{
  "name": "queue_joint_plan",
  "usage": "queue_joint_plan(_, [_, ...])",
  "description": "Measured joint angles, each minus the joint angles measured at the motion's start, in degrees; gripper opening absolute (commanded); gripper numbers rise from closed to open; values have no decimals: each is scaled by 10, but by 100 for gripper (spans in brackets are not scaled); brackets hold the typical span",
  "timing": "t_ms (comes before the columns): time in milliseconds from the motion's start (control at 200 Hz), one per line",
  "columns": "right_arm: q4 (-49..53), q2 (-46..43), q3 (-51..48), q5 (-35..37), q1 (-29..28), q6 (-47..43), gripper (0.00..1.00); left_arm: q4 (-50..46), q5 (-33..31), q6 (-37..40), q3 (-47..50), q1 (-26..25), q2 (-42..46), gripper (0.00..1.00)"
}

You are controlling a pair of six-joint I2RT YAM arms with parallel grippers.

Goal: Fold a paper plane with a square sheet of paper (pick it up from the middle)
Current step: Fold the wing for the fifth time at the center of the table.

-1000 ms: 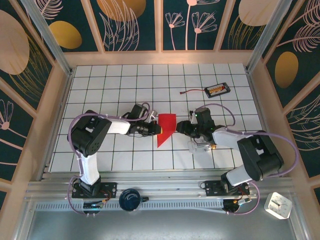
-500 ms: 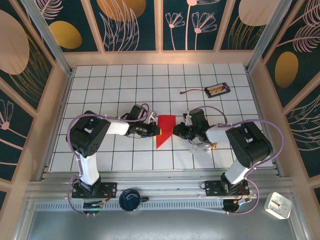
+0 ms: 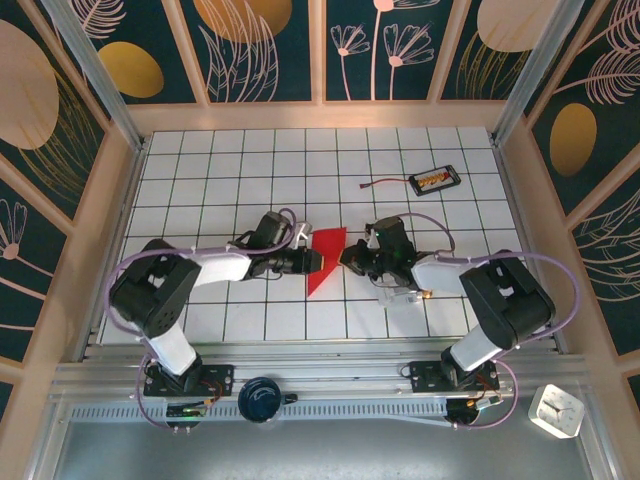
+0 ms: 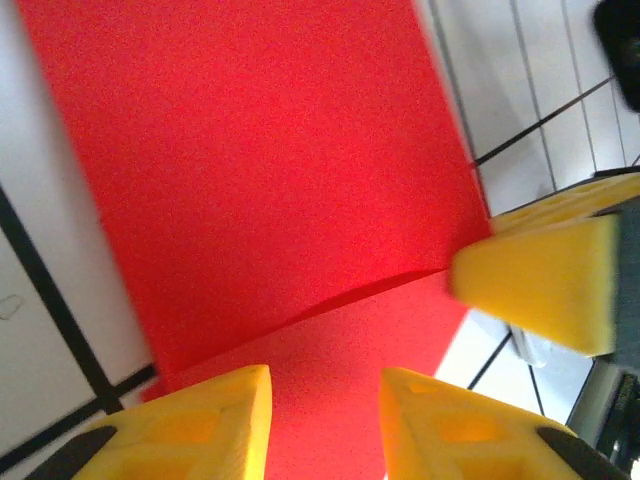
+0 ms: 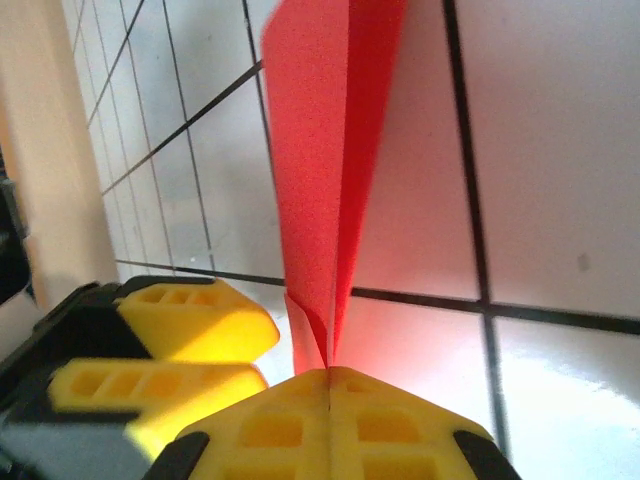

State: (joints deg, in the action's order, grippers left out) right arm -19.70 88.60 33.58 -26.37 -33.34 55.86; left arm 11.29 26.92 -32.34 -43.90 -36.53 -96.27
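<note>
While the left tool point(image 4: 322, 388) is parted slightly, the red paper point(image 3: 326, 254) is pinched by the right tool point(image 5: 328, 373).

The right gripper point(image 5: 328, 378) is found clamped on the right edge of the red paper point(image 3: 326, 255), the left gripper point(image 4: 325, 395) parted at its left edge.

a robot test cell in a lab: a white grid table point(image 3: 200, 170), boxed in behind and beside it by wood-framed leaf-print panels point(image 3: 265, 45), with an aluminium mounting rail point(image 3: 320, 380) along its near edge.
</note>
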Motion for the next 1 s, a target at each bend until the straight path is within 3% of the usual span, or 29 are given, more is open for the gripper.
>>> queue_joint_plan(215, [-2, -15, -16, 20, -25, 82, 0, 22, -117, 48, 59, -72, 102, 43])
queue_joint_plan(425, [-3, -31, -19, 30, -32, 136, 0, 21, -217, 89, 70, -139, 115, 49])
queue_joint_plan(781, [-6, -32, -19, 29, -37, 176, 0, 0, -313, 143, 54, -169, 65, 54])
queue_joint_plan(996, [-8, -32, -19, 29, -39, 185, 0, -10, -339, 165, 36, -171, 44, 49])
